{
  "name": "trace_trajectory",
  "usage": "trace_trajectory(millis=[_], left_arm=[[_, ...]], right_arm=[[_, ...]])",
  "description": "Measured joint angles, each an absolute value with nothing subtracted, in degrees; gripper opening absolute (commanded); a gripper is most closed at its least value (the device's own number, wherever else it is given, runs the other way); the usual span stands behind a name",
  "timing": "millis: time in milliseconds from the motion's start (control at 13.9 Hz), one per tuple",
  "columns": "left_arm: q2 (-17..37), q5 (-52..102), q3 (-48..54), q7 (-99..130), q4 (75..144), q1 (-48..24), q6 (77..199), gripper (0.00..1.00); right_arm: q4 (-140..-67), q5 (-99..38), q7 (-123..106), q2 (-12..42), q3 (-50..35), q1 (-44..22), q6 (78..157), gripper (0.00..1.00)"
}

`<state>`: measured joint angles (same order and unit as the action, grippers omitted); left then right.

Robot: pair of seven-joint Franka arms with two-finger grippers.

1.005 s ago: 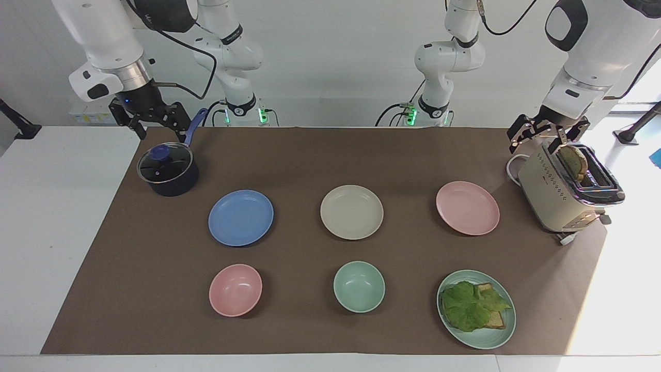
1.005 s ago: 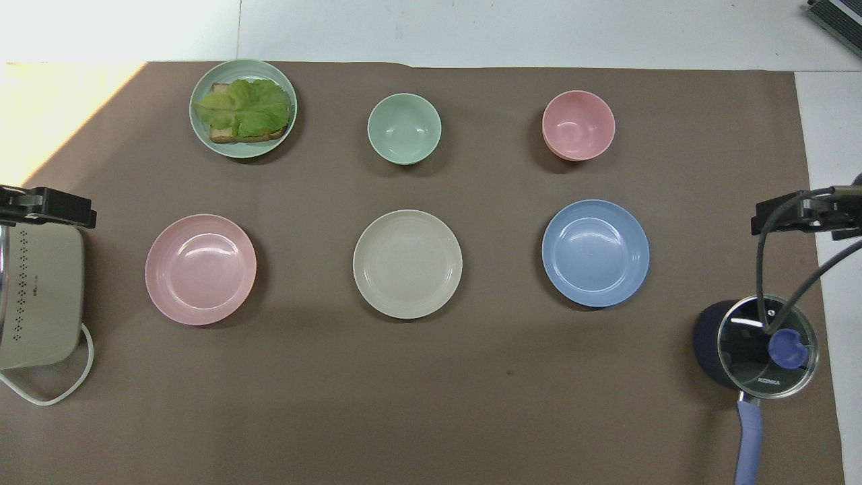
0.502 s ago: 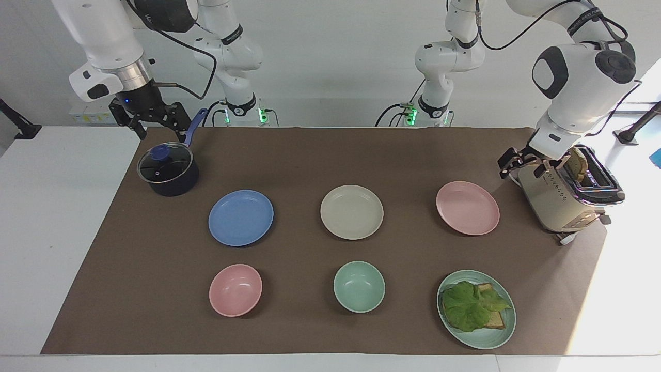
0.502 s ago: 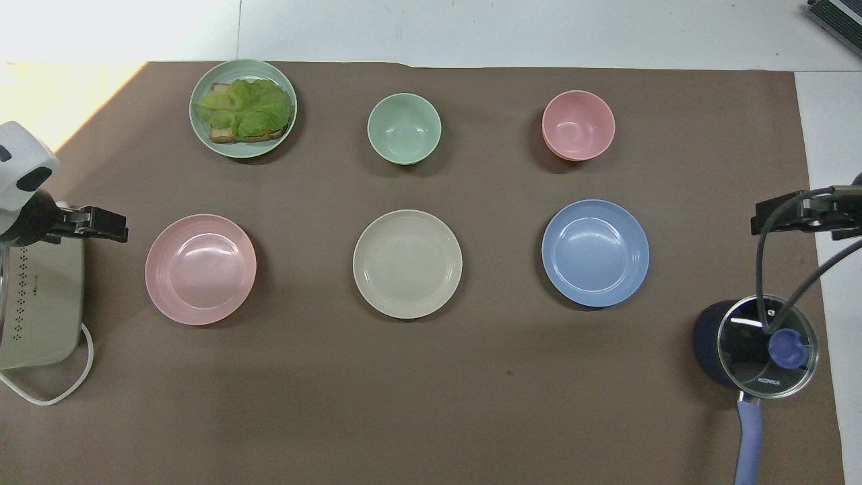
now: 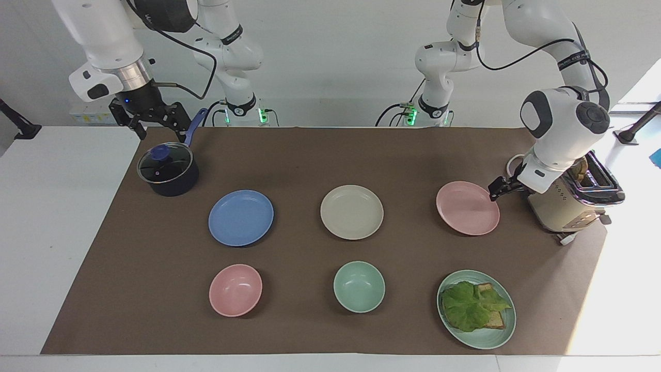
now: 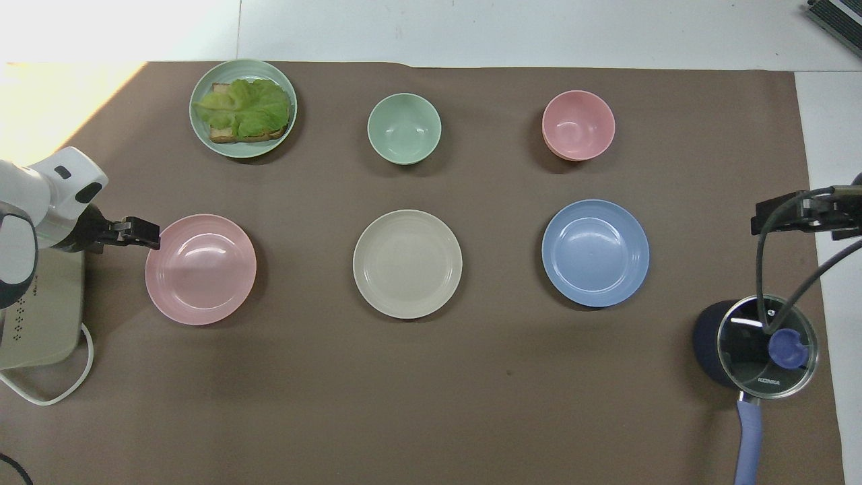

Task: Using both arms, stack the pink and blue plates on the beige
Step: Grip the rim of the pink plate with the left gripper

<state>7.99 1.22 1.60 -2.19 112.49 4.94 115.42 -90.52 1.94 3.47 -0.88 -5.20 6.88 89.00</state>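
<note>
The left claw (image 5: 497,190) was at the rim of the pink plate (image 5: 467,207), right at the edge toward the toaster (image 5: 568,204), its jaws spread wide with nothing between them; whether it touched the rim could not be told. The pink plate lay flat on the brown mat (image 5: 330,155) at the left arm's end of the desk. The beige plate (image 5: 351,212) sat mid-mat, bare, and the blue plate (image 5: 240,217) lay beside it toward the right arm's end, all three in one row and well apart. The right claw (image 5: 150,120) waited up in the air by the lidded dark pot (image 5: 168,170), jaws wide and holding nothing. Farther from the robots stood a pink bowl (image 5: 235,289), a green bowl (image 5: 359,286), and a green plate (image 5: 508,325) carrying toast under a lettuce leaf (image 5: 472,305).
</note>
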Motion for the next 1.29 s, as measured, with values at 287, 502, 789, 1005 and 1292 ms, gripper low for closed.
trace_trajectory(millis=[287, 502, 789, 1005, 1292], left_arm=[[9.64, 1.9, 1.56, 9.58, 117.24, 5.49, 121.54, 1.0], [9.68, 4.14, 1.55, 13.91, 119.54, 5.57, 122.09, 1.0], [8.74, 4.46, 1.46, 15.16, 122.21, 6.71, 122.05, 1.0], [7.61, 4.49, 1.44, 15.3, 123.68, 7.22, 121.88, 0.66], [7.23, 4.5, 1.43, 15.47, 124.23, 7.28, 121.86, 0.29]], right_arm=[[-90.52, 1.94, 3.47, -0.88, -5.2, 6.88, 89.0, 1.0], [-90.52, 1.94, 3.47, -0.88, -5.2, 6.88, 89.0, 1.0], [-90.52, 1.94, 3.47, -0.88, -5.2, 6.88, 89.0, 1.0], [-90.52, 1.94, 3.47, -0.88, -5.2, 6.88, 89.0, 1.0], [-90.52, 1.94, 3.47, -0.88, -5.19, 6.91, 89.0, 1.0]])
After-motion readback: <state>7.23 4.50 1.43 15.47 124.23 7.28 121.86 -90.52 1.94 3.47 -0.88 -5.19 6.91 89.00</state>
